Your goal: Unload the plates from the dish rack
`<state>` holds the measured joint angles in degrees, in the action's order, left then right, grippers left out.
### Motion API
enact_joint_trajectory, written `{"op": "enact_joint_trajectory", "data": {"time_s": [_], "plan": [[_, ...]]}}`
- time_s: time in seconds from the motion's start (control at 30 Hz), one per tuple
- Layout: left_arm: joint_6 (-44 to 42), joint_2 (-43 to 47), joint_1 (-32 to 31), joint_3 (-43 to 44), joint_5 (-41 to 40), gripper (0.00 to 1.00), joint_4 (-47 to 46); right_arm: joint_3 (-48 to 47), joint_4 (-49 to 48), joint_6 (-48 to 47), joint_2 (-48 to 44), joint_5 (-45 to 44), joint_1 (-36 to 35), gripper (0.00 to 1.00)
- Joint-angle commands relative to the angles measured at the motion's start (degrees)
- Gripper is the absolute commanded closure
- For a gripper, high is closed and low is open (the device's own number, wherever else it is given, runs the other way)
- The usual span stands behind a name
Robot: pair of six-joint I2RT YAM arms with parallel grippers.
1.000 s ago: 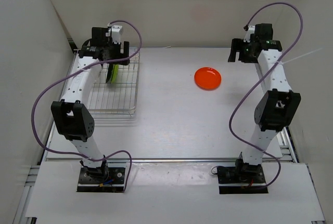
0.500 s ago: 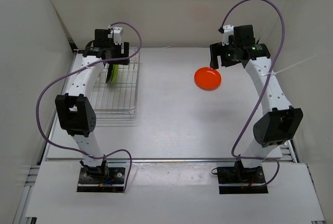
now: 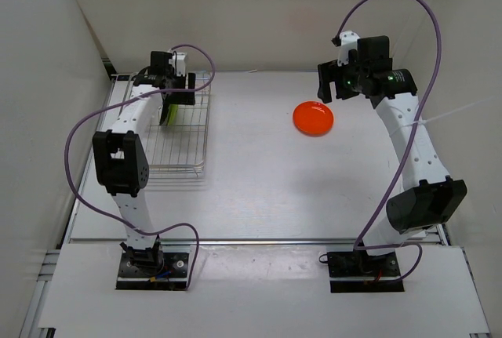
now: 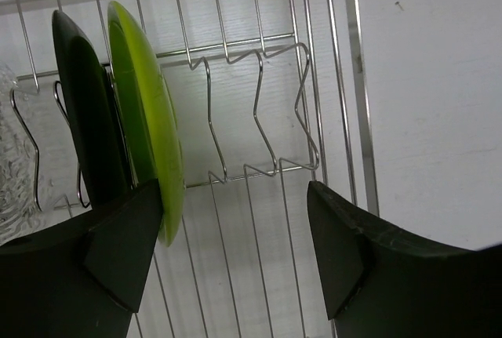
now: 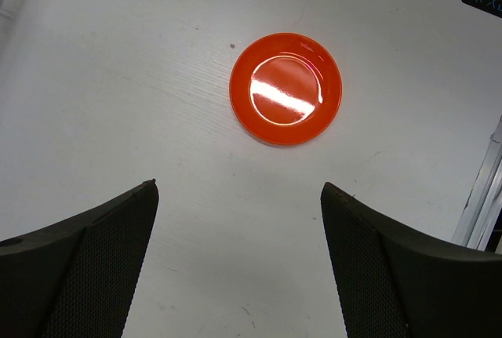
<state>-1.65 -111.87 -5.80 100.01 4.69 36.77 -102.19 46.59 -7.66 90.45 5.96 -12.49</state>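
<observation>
The silver wire dish rack (image 3: 187, 150) stands at the back left of the table. In it stand on edge a lime green plate (image 4: 147, 126), a black plate (image 4: 85, 110) to its left, and a clear textured plate (image 4: 14, 169) at the left edge of the left wrist view. My left gripper (image 4: 234, 195) is open above the rack (image 4: 351, 79); its left finger is beside the green plate's lower rim. The orange plate (image 3: 313, 118) lies flat on the table. My right gripper (image 5: 239, 187) is open and empty above the table, with the orange plate (image 5: 285, 89) ahead of it.
White walls close in the table at the back and left. The rack's empty wire slots (image 4: 259, 95) lie to the right of the green plate. A metal frame rail (image 5: 485, 189) runs along the table's right edge.
My right gripper has risen and shifted slightly left, still near the back right. My left gripper has shifted slightly over the back of the rack.
</observation>
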Motion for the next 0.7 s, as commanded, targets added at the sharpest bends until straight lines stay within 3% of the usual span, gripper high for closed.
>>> {"op": "enact_joint_trajectory", "data": {"time_s": [0.0, 0.17, 0.53, 0.63, 0.67], "plan": [[0.51, 0.17, 0.18, 1.51, 0.32, 0.17, -0.74, 0.33, -0.8, 0.37, -2.39, 0.37, 0.01, 0.13], [0.51, -0.98, 0.18, 2.21, -0.29, 0.23, -0.12, 0.33, -0.8, 0.37, -2.39, -0.16, 0.01, 0.13], [-0.02, 1.83, 0.71, 2.13, -0.82, 0.26, -0.12, 1.38, -0.8, 0.37, -2.39, -0.16, 0.01, 0.13], [-0.63, 1.84, 0.71, 2.12, -0.82, 0.39, -0.12, 1.91, -0.8, 0.89, -2.39, -0.16, 0.01, 0.13], [-0.63, 1.84, 0.71, 2.12, -0.82, 0.47, -0.12, 1.91, -0.8, 0.89, -2.39, -0.16, 0.01, 0.13]]}}
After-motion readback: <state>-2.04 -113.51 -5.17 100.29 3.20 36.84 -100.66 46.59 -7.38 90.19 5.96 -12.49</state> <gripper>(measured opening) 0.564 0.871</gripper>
